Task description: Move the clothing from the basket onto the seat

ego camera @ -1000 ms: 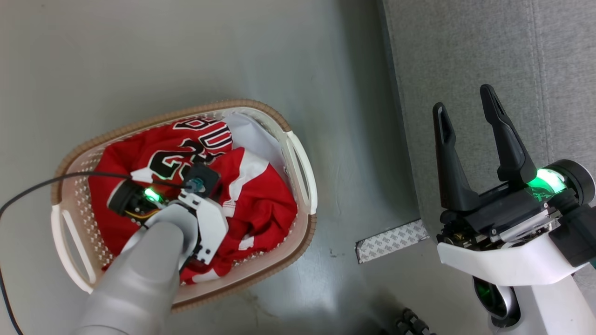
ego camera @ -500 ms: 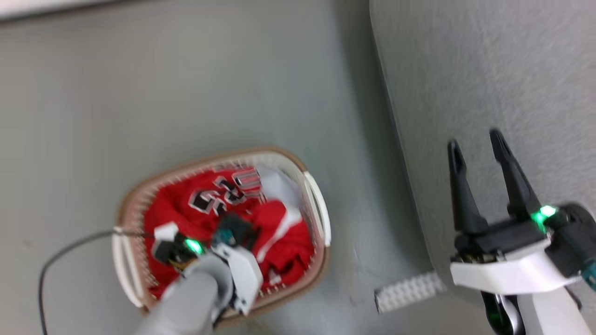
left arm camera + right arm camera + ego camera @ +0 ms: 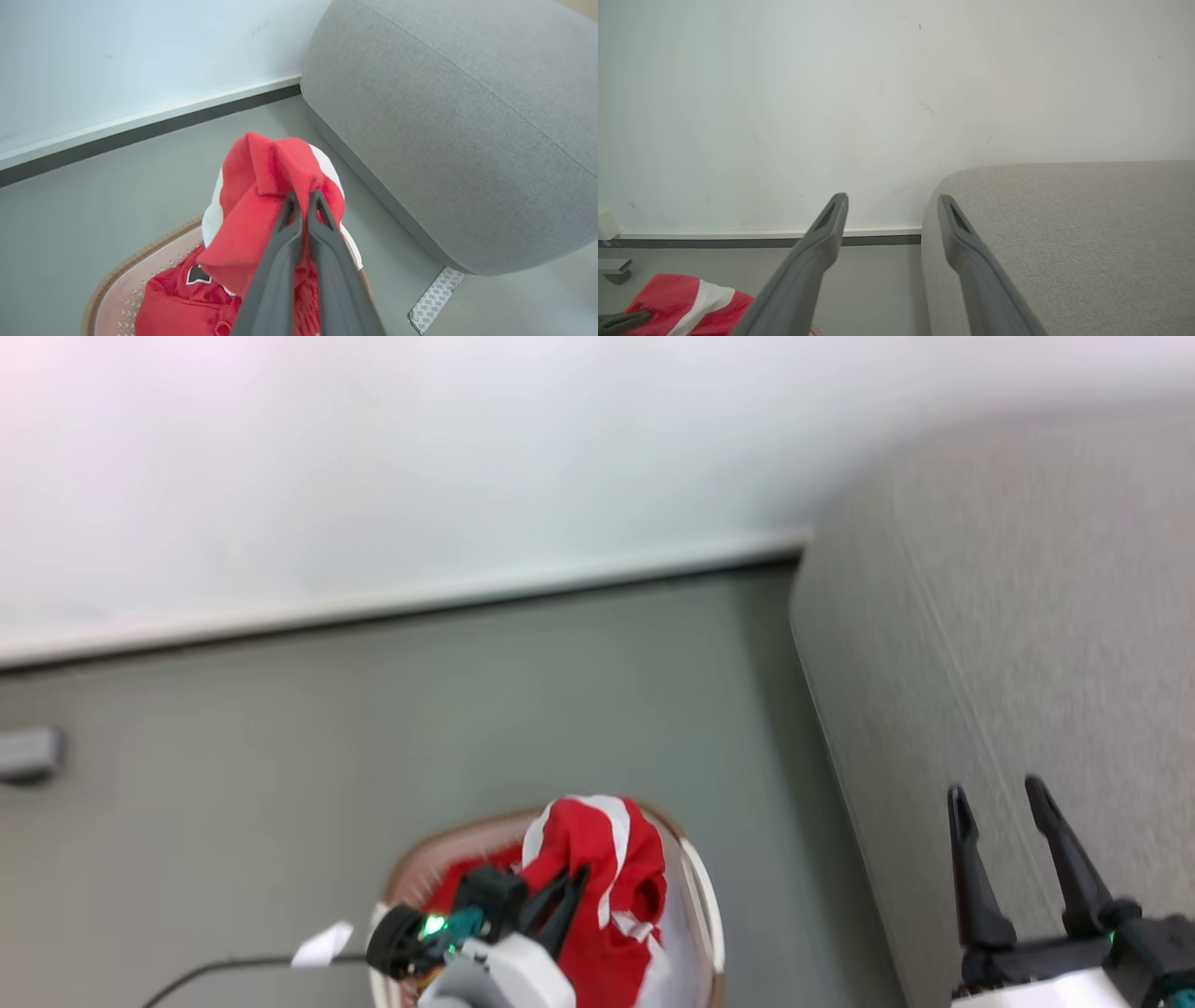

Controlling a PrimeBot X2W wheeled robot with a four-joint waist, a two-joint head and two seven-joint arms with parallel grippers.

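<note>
Though not yet reached, close at two o'clock in the left wrist view: large grey woven-fabric seat (image 3: 467,116), round-cornered, matte. At seven o'clock, oval white perforated plastic basket (image 3: 124,291) with brown rim, keeping most of the red, white-striped sports clothing (image 3: 261,186), one soft bunched fold now hoisted above it, not flat inside as a second ago; first transfer seemingly begun, carry still ahead. On that fold, left gripper (image 3: 303,195) newly pinched fully shut; right gripper (image 3: 995,791), five o'clock in head view, spread wide, empty.

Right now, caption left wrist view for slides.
Left hand shut on red white-striped garment above oval white plastic basket, beside grey woven sofa.
</note>
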